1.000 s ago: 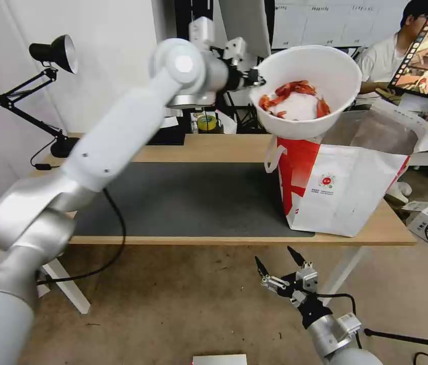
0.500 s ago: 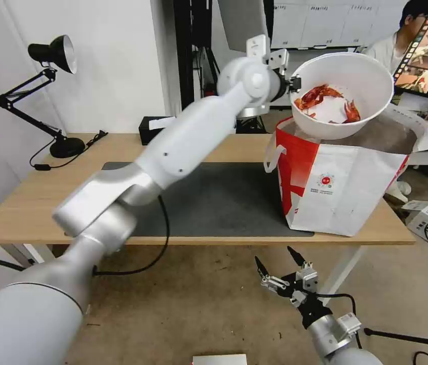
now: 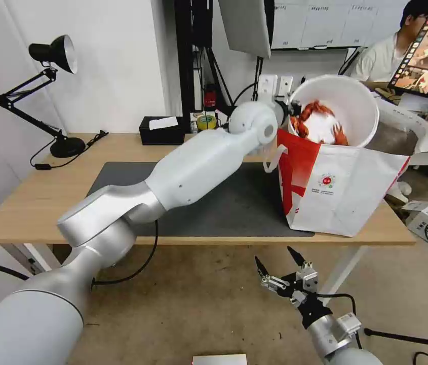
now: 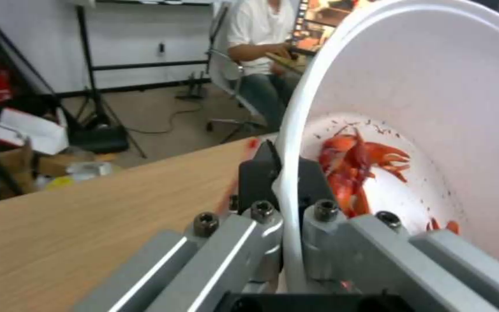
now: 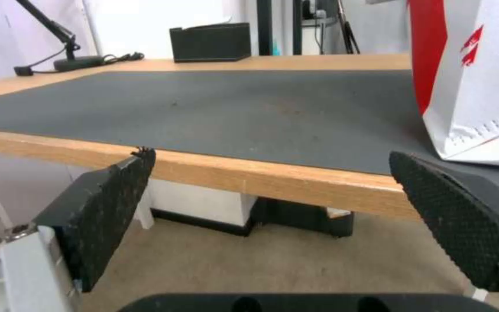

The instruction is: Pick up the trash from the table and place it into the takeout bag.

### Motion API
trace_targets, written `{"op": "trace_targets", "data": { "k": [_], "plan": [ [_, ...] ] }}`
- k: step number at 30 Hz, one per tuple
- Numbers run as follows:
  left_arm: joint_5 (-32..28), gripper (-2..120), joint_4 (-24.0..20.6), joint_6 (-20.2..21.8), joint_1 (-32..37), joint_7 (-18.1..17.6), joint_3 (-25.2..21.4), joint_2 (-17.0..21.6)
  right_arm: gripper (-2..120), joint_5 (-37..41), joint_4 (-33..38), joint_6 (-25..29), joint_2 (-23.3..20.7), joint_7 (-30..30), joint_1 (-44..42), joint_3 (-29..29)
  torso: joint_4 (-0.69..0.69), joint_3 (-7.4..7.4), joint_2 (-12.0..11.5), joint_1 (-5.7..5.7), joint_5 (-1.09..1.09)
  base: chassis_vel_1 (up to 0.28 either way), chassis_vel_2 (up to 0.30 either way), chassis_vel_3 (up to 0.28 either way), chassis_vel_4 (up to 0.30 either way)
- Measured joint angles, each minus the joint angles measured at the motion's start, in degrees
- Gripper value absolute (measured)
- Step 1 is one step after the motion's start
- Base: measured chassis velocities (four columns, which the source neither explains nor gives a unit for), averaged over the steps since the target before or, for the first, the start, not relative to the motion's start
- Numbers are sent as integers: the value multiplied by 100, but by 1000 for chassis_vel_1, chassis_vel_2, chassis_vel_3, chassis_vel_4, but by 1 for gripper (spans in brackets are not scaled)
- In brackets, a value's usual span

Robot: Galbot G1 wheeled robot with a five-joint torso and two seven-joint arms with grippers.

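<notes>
Bowl (image 3: pixel 345 109) in left tool (image 3: pixel 290 108), tilted.

Black desk lamp (image 3: pixel 51 53), black tissue box (image 3: pixel 162 130), tape roll (image 3: pixel 206 122).

We saw the white round bowl (image 3: pixel 348 109) tipped steeply on its side in the open mouth of the bag (image 3: pixel 348 190), its lower part sunk below the bag's rim. Red crayfish shells (image 3: pixel 311 114) clung inside it. The boxy white-and-red bag, with a round red logo and a white loop handle, stood upright on the light-wood bench (image 3: pixel 31 203), partly on the dark grey mat (image 3: pixel 234 208).
</notes>
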Motion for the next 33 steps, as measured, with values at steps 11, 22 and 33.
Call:
{"op": "trace_targets", "data": {
  "k": [11, 22, 33],
  "plan": [
    [-930, 37, -201, 328, -120, 154, -184, 68, 100, 0, 0, 0, 0, 0, 0, 0, 0, 0, 0, 0, 0, 0, 0, 0, 0],
    [-1170, 77, -574, 394, -90, 132, -244, 519, 100, 0, 0, 0, 0, 0, 0, 0, -2, 0, 0, 0, 0, 0, 0, 0, 0],
    [270, 100, -2067, -1734, 711, 1097, -102, 2565, 100, 0, 0, 0, 0, 0, 0, 0, 0, 0, 0, 0, -3, 0, 0, 0, 0]
  ]
}}
